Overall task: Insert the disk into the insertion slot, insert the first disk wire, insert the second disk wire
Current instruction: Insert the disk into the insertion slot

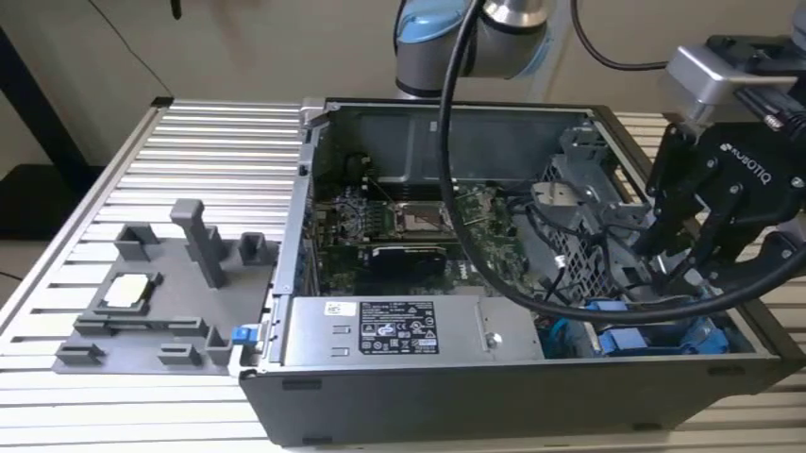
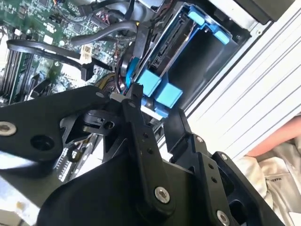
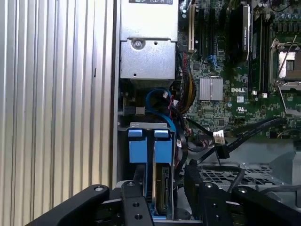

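At the exterior view's right end of the open dark grey computer case, the black two-fingered gripper hangs over the corner bay with its fingers pointing down into it. Below it, the silver-grey rectangular disk in its bright blue plastic frame sits in that bay, just beside the grey labelled power supply box. A thick black cable runs from the arm across the green motherboard. The case rests on a ribbed aluminium table, with a grey plastic fixture plate on the exterior view's left.

In the second wrist view, the jaws stand moderately apart and the disk's two blue end tabs lie just past the fingertips.

In the first wrist view, the disk stands on edge in its slot between the two fingers. They flank it without clamping it, and a gap shows on one side.
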